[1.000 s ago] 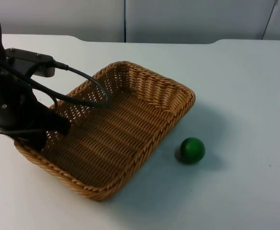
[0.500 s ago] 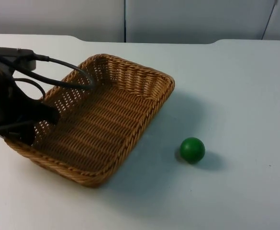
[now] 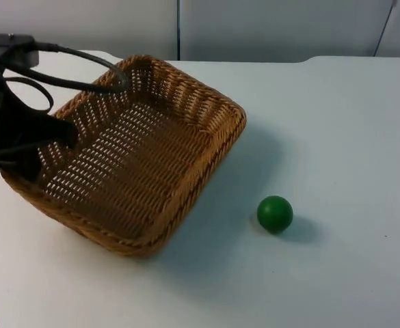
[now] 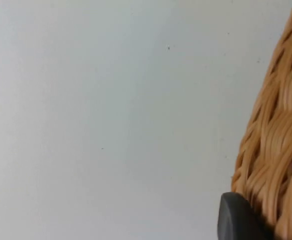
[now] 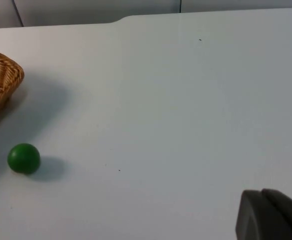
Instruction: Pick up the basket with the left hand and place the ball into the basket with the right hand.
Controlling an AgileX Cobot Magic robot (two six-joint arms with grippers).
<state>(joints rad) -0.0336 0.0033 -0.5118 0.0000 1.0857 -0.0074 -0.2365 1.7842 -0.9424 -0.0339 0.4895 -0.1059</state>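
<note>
Left end effector [image 3: 29, 164] grips the basket [image 3: 128, 160], tilted up; step 1 looks done. The ball [image 3: 275, 214] sits on the worktop [image 3: 336, 137]; right end effector [image 5: 270, 220] waits apart, grip state unclear.

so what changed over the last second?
The left gripper, shut on the basket at its near-left rim, has carried it toward the table's left and lifted it: the far rim now tips up higher and a shadow spreads beneath it. The green ball stayed put on the table. The right gripper waits off to the right, away from the ball.
</note>
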